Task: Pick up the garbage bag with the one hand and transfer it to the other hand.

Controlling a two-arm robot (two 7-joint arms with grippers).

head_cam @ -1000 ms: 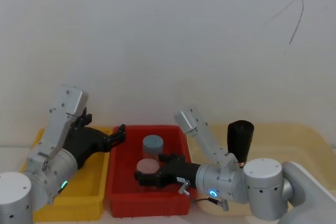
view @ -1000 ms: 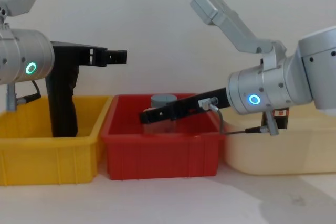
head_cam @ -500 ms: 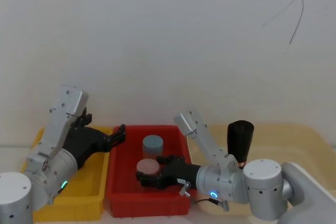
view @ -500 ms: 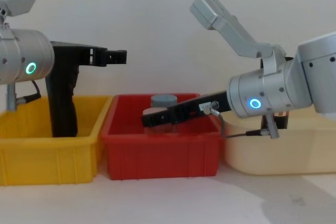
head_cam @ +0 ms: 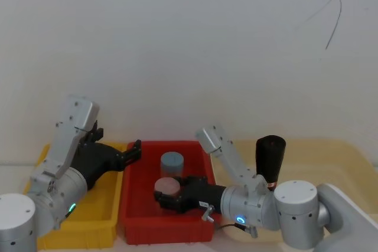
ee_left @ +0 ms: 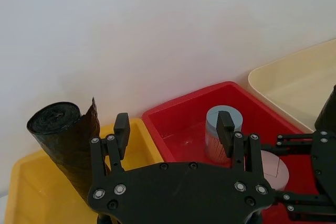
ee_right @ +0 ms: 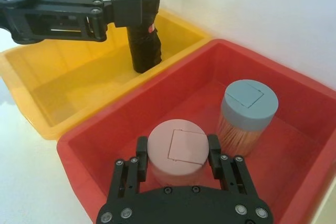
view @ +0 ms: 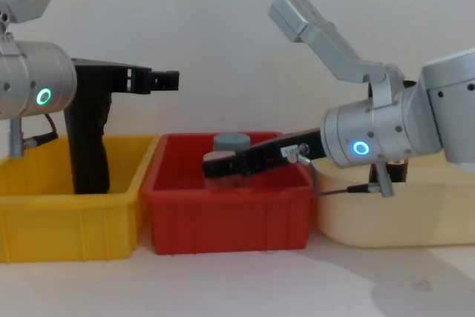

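A garbage bag point(head_cam: 269, 156), a tall black roll with a red-orange band near its lower end, stands upright in the beige tray point(head_cam: 331, 157), behind my right arm. A like black roll point(view: 87, 146) stands in the yellow bin point(view: 67, 228). My left gripper point(head_cam: 134, 151) hangs open above the edge between the yellow and red bins, beside that roll and not touching it. My right gripper point(ee_right: 177, 148) is low in the red bin point(head_cam: 127, 205), its fingers pressed against both sides of a pink-lidded jar point(ee_right: 177, 145).
A grey-blue-lidded jar point(ee_right: 249, 106) stands in the red bin just beyond the pink one. The three bins sit side by side against a white wall: yellow, red, then beige. The right arm's elbow point(view: 297, 12) rises above the red bin.
The right gripper has dipped slightly around the pink-lidded jar. The left arm and both black rolls have not moved.
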